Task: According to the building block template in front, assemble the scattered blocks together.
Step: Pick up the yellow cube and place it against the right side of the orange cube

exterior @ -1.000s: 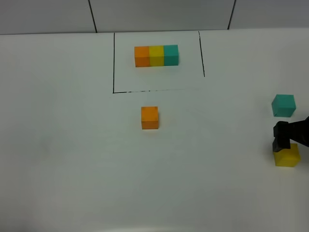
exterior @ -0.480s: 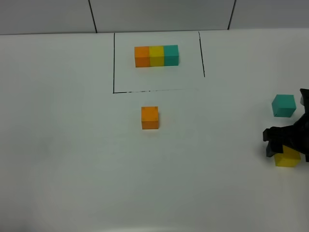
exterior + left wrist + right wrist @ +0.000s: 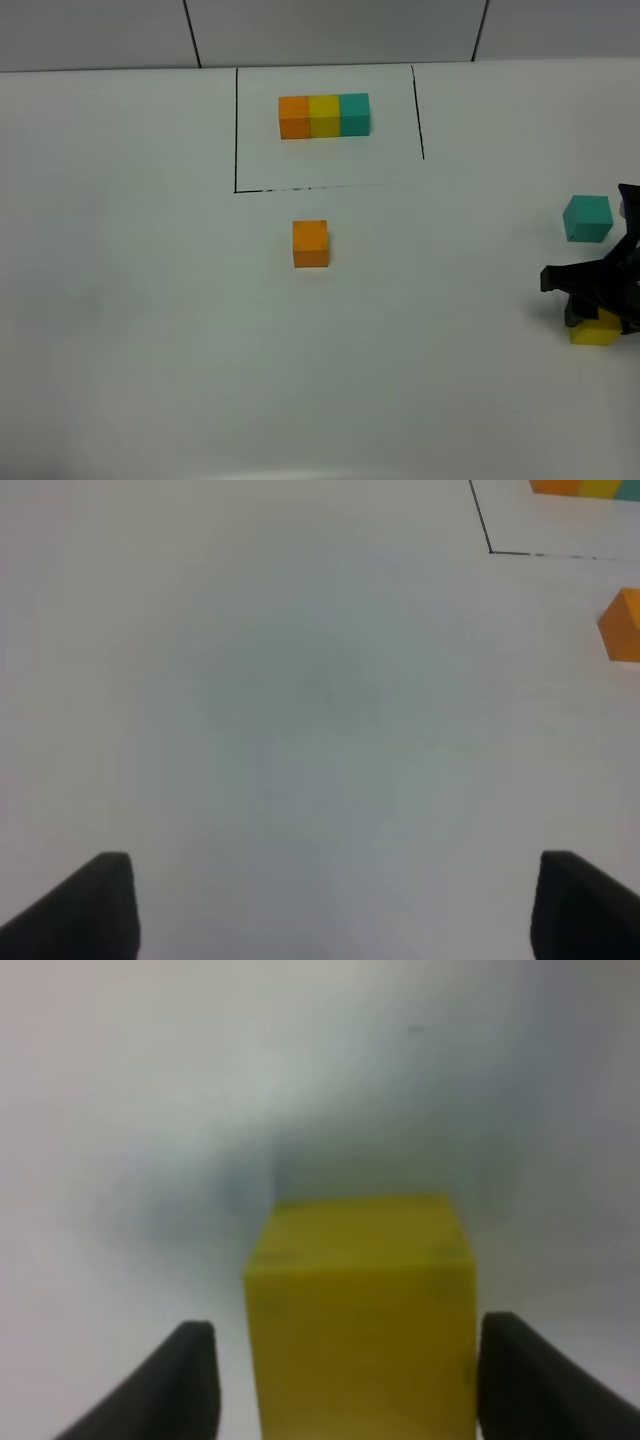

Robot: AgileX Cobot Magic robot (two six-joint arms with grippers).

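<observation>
A: Where do the scattered blocks lie?

B: The yellow cube [image 3: 597,328] sits on the worktop [image 3: 130,300] at the far right of the high view, partly covered by the right arm; the teal cube [image 3: 587,218] stands near it, further from the camera and apart from it; the orange cube [image 3: 310,243] is well apart from both, near the middle, just in front of the black outline [image 3: 236,130].

A: And the right jaws?

B: Spread apart around the yellow cube [image 3: 360,1320]; the wrist view shows one dark finger [image 3: 190,1380] on each side of it, with a strip of worktop showing between each finger and the cube's faces; they grip nothing.

A: The building block template?

B: The building block template [image 3: 324,115] lies inside the outline at the back of the worktop; orange, yellow, teal in a joined row, from left to right in the high view.

A: The left jaws?

B: Out of the high view; in the left wrist view the two fingertips [image 3: 95,905] stand wide apart over bare worktop with nothing between them; the orange cube [image 3: 622,625] and a corner of the outline [image 3: 490,540] show well ahead of them, at that view's edge.
</observation>
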